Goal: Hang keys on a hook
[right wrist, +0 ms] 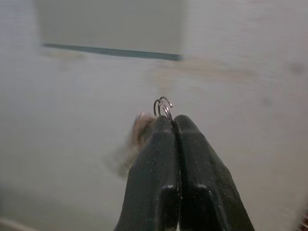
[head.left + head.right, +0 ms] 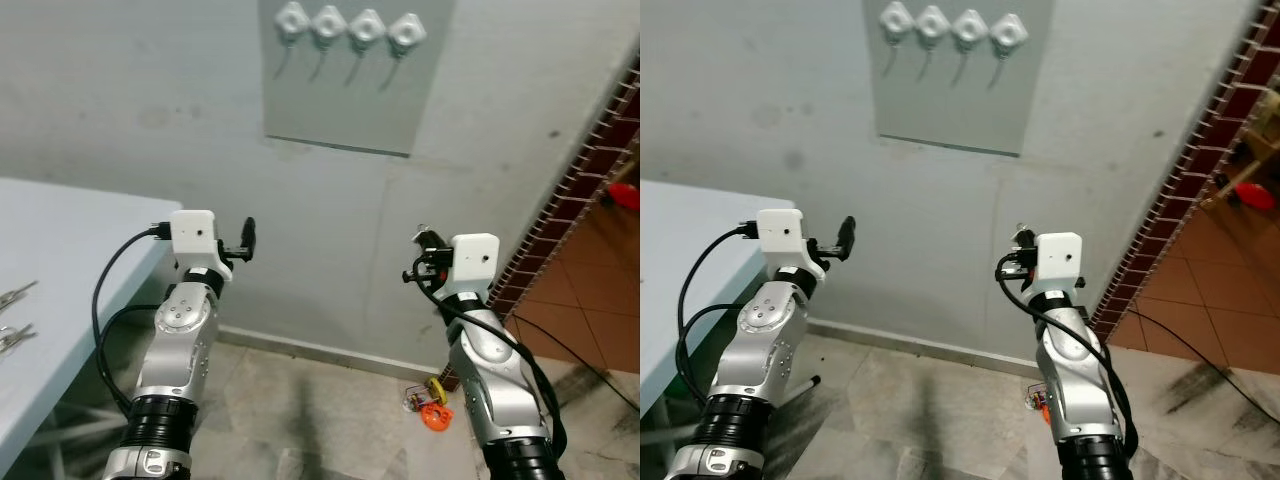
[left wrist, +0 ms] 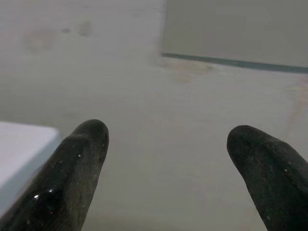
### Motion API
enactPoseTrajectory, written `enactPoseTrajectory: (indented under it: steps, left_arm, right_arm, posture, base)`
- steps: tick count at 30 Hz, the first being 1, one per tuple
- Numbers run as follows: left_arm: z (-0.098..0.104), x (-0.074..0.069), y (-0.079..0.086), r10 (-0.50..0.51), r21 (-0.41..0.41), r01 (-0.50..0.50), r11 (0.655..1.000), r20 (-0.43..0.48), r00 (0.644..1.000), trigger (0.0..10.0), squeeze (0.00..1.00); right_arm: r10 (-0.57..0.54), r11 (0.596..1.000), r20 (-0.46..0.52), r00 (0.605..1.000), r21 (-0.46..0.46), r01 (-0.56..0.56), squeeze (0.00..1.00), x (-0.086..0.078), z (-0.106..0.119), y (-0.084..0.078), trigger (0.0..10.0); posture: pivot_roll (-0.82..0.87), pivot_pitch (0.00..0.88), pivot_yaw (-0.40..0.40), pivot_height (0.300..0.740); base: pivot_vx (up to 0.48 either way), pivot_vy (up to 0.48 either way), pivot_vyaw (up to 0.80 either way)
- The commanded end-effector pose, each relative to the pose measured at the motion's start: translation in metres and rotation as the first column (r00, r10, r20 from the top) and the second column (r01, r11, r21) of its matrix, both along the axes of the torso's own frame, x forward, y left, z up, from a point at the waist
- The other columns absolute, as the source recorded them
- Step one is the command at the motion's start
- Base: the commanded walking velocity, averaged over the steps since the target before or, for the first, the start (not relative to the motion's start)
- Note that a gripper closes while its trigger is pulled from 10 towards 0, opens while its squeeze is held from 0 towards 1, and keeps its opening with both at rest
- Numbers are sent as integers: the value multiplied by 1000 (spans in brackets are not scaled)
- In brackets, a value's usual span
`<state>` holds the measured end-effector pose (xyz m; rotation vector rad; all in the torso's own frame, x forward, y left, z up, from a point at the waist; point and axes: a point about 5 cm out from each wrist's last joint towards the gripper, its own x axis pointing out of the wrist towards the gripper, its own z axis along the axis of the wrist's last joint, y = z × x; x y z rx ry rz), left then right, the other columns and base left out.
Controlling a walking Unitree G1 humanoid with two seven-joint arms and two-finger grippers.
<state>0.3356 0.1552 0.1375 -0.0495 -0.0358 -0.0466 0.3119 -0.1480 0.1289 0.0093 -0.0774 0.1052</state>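
High on the wall, a grey panel (image 2: 340, 100) carries four white hooks (image 2: 350, 27) in a row, and none of them has anything hanging on it, so the hanging itself is not yet done. What looks settled is the pickup: the right hand (image 1: 172, 120) has its two black fingers pressed tight together, with the wire loops of a key ring (image 1: 162, 106) poking out just past the tips and a blurred pale shape, probably the keys, dangling beside them. That hand sits well below the panel and to its right, so by my reading the remaining work is to raise the ring up to a hook, slip the loop over it and let go. The right arm is bent upward in front of the wall with its wrist near the brick edge of the doorway. The left hand (image 2: 246, 240) is raised to about the same height on the other side, fingers (image 3: 79, 163) spread wide and gripping nothing, pointing at bare wall beside the corner of the desk (image 2: 70, 260). On the floor by the skirting lies a small orange and yellow bunch (image 2: 430, 405), too small to identify.
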Motion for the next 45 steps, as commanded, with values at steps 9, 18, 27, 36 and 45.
enactPoseTrajectory:
  steps: [9,18,27,36,45]
  left_arm:
    - [-2,0,-16,-74,-17,73,997,-24,997,10000,0]
    - [-2,2,-21,-99,-41,98,994,-26,995,10000,0]
    - [-2,1,-20,-92,-72,91,993,-21,996,10000,0]
    - [-4,-1,-19,-82,-77,80,994,-22,996,10000,0]
    - [-2,-1,-17,-78,-88,76,993,-13,997,10000,0]
  right_arm:
    - [-186,975,-130,974,97,199,0,-5,-11,-21,10000]
    - [-166,977,-130,977,112,181,0,-8,-8,-22,10000]
    - [-120,986,-100,988,103,130,0,-10,-3,-20,10000]
    - [-98,989,-97,990,98,107,0,-10,-1,-19,10000]
    - [-81,991,-88,993,98,90,0,-10,0,-17,10000]
  posture:
    - [-2,0,40,740]
    - [-18,0,40,740]
    - [-14,0,30,740]
    - [-3,0,13,740]
    - [0,0,11,740]
  base:
    - [0,0,0]
    - [0,0,0]
    - [0,0,0]
    - [0,0,0]
    - [27,0,0]
